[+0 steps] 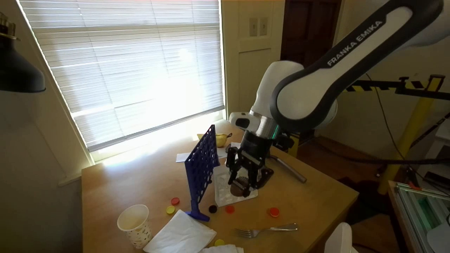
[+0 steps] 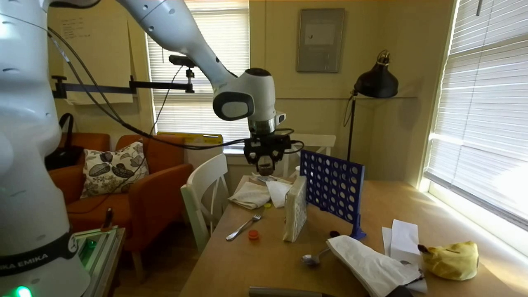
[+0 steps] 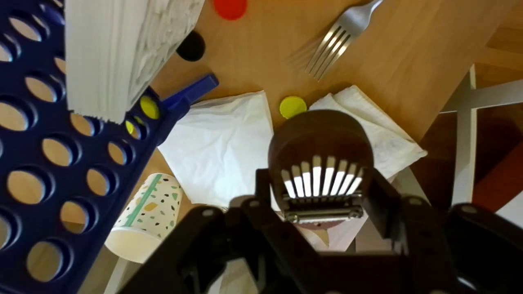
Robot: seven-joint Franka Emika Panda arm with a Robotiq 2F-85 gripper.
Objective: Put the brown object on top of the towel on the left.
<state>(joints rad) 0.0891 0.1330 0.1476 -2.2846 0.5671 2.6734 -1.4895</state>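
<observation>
The brown object is a small round-bodied thumb piano [image 3: 320, 139] with metal tines. My gripper [image 3: 320, 185] is shut on it, one finger at each side, and holds it in the air above the table. In the exterior views it shows between the fingers [image 1: 237, 188] [image 2: 265, 168]. Two white cloths lie at the table's end: a flat, square one [image 3: 229, 147] and a folded one [image 3: 374, 126]. In the wrist view the thumb piano partly covers the folded cloth. Both also show in an exterior view, the folded one [image 2: 249, 194] beside the flat one [image 2: 279, 193].
A blue upright game grid [image 3: 53, 155] stands beside the flat cloth, with a white packet [image 2: 295, 210] standing near it. A patterned paper cup [image 1: 135, 225], a fork [image 1: 267, 230], several coloured discs and a spoon [image 2: 312, 259] are on the table. A white chair [image 2: 210, 185] is at the edge.
</observation>
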